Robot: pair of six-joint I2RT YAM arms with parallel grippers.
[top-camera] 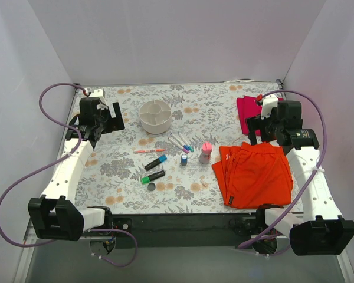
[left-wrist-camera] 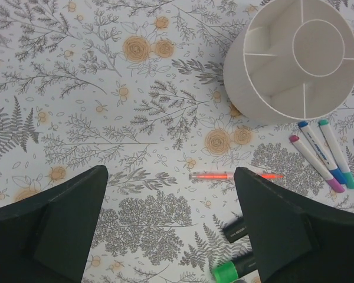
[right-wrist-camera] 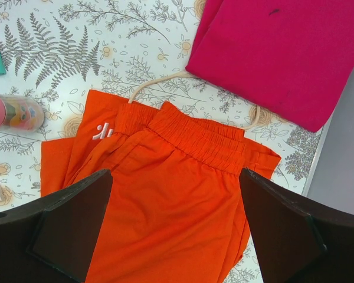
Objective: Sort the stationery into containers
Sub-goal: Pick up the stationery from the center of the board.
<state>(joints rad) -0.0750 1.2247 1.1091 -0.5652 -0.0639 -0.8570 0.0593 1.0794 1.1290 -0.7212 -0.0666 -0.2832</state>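
My bench [top-camera: 212, 112] is printed all over with grey ferns and orange blooms; plain pale walls [top-camera: 177, 41] enclose three sides.

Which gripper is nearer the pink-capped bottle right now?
Right. The right gripper hovers at the orange cloth's far edge, just right of the pink-capped bottle; the left gripper is left of the bowl, much farther from the bottle.
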